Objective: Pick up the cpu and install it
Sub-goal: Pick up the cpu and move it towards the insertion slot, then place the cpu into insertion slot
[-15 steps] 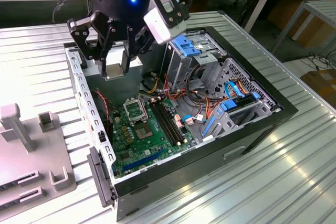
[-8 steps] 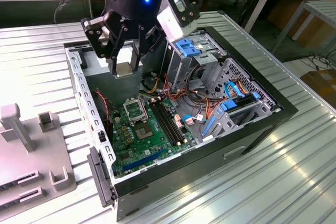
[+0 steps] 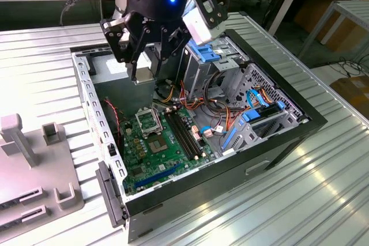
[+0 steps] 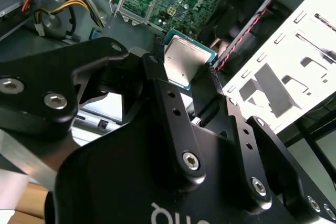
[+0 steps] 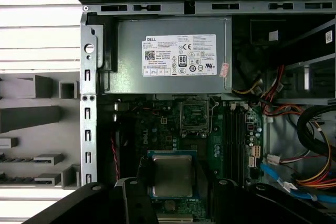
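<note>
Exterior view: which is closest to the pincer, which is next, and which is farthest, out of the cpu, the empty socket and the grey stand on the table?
1. cpu: gripped in the pincer.
2. empty socket: below it, inside the case.
3. grey stand: outside the case, at the exterior view's left.

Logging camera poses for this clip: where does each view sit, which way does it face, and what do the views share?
Exterior view: off the arm, looking down at a slant into the open computer case; the wrist and gripper show over it.
First wrist view: on the wrist, facing straight down at the power supply and socket; the gripper's tips show.
Second wrist view: on the wrist, looking along the gripper body past its fingers.
Shared: both wrist views show the cpu clamped in the gripper, the socket beyond.
</note>
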`<state>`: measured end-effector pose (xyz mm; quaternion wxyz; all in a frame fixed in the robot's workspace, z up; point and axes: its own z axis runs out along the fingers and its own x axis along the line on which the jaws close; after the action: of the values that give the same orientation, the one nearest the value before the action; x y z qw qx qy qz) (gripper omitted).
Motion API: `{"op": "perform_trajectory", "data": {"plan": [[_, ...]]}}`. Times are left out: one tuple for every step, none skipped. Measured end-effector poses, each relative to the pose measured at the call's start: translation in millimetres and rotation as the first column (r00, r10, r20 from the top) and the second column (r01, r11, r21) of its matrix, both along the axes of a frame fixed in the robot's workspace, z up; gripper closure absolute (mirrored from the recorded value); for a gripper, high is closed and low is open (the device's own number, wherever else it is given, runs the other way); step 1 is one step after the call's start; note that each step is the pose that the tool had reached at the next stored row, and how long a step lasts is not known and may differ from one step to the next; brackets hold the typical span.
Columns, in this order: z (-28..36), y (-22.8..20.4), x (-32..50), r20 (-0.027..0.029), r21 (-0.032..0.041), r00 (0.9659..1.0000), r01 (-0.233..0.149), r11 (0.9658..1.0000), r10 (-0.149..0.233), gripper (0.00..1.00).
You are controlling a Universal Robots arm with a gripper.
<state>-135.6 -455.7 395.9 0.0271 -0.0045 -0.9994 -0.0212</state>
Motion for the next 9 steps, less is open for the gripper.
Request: {"op": "perform_trajectory", "data": {"plan": [[-0.1,0.0,1.7,0.0,0.0001,1.0,0.0,1.0,0.0,0.54],[-0.2,0.0,3.9,0.0,0.0,1.0,0.0,1.0,0.0,0.54],[-0.2,0.0,5.7,0.0,0.0,1.0,0.0,1.0,0.0,0.54],[-0.3,0.0,7.3,0.0,0.0,1.0,0.0,1.0,0.0,0.54],[-0.4,0.0,8.8,0.0,0.0001,1.0,0.0,1.0,0.0,0.54],[-0.5,0.0,11.4,0.0,0.0,1.0,0.0,1.0,0.0,0.54],[-0.4,-0.1,12.1,-0.0001,0.0,1.0,0.0,1.0,0.0,0.54],[-0.4,0.0,12.3,0.0,0.0,1.0,0.0,1.0,0.0,0.54],[-0.5,0.0,13.0,0.0,0.0,1.0,0.0,1.0,0.0,0.54]]}}
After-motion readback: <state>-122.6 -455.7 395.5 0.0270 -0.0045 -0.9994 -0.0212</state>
